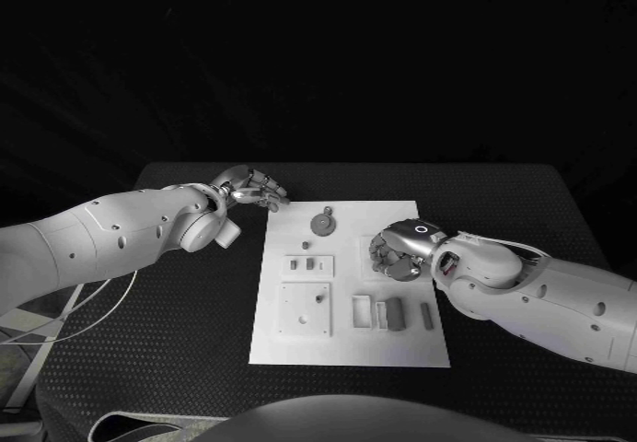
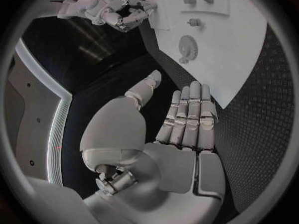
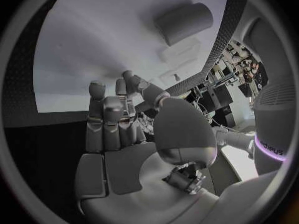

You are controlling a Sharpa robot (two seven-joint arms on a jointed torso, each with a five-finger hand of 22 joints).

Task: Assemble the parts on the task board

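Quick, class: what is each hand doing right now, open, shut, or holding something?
Left hand: open, fingers straight, holding nothing, beside the task board.
Right hand: over the board's right side, fingers curled down; whether it holds a part cannot be told.

Right hand [image 1: 399,250] curled over the task board [image 1: 348,350] — seemingly empty; left hand [image 1: 252,189] beside it.

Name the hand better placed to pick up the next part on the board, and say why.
Right. The right hand already hovers over the task board among the parts, while the left hand sits off the board's far left corner, open over the table.
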